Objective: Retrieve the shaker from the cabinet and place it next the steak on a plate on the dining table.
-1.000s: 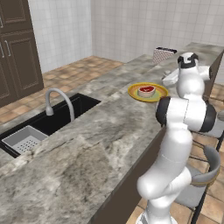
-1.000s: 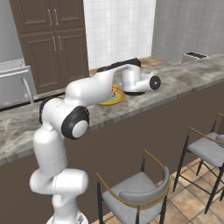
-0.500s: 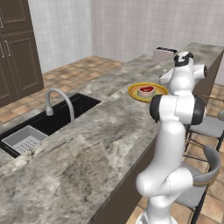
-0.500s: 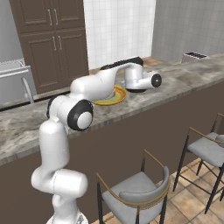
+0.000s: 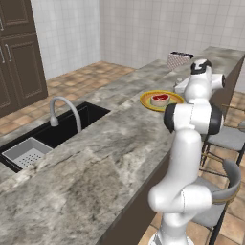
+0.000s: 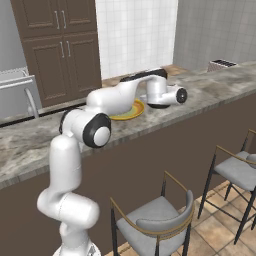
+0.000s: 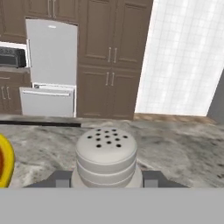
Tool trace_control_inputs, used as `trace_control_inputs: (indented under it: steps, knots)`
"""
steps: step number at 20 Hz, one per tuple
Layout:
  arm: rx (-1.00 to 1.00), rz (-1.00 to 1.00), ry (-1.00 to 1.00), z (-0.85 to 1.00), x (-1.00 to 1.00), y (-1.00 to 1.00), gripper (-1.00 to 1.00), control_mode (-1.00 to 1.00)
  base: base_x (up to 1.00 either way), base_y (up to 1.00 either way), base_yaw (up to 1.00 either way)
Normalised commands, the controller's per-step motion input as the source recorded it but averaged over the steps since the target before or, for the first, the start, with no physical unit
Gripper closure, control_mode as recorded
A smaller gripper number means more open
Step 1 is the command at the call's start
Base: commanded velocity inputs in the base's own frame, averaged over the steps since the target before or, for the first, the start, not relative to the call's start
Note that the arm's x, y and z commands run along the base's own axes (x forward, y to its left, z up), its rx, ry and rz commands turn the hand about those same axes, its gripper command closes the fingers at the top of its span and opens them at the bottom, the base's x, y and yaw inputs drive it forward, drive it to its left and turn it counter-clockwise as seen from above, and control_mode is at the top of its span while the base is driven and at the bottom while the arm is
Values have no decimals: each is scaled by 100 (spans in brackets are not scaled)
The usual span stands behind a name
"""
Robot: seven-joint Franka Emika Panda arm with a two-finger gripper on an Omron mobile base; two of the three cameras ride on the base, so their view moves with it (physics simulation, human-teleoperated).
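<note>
My gripper (image 7: 106,179) is shut on the shaker (image 7: 106,155), a pale grey cylinder whose holed cap fills the low middle of the hand view. The shaker hangs low over the marbled dining table (image 7: 175,148), just right of the yellow plate (image 7: 3,162). In the left base view the hand reaches to the plate's (image 5: 148,101) right side, and the red steak (image 5: 160,99) lies on that plate. From the right base view the plate (image 6: 131,112) sits partly behind my arm on the dining table (image 6: 215,85). The cabinet is in view.
A toaster (image 5: 179,60) stands at the far end of the counter. A black sink (image 5: 52,134) with a curved faucet (image 5: 64,112) lies to the left. Bar stools (image 6: 155,220) line the counter's front. Tall dark cupboards and a fridge (image 7: 50,65) stand beyond.
The arm's elbow has folded up closer to the hand. The hand stays beside the plate with the shaker still held.
</note>
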Motion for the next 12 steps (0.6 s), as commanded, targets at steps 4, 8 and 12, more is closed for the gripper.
trace_control_inputs:
  steps: [4, 8, 12]
  knots:
    - [2, 0, 0, -16, 6, 0, 100, -100, 0, 0, 0]
    - [0, 0, 0, -15, 19, 1, 100, -100, 0, 0, 0]
    - [0, 0, 0, -2, 24, 0, 100, -100, 0, 0, 0]
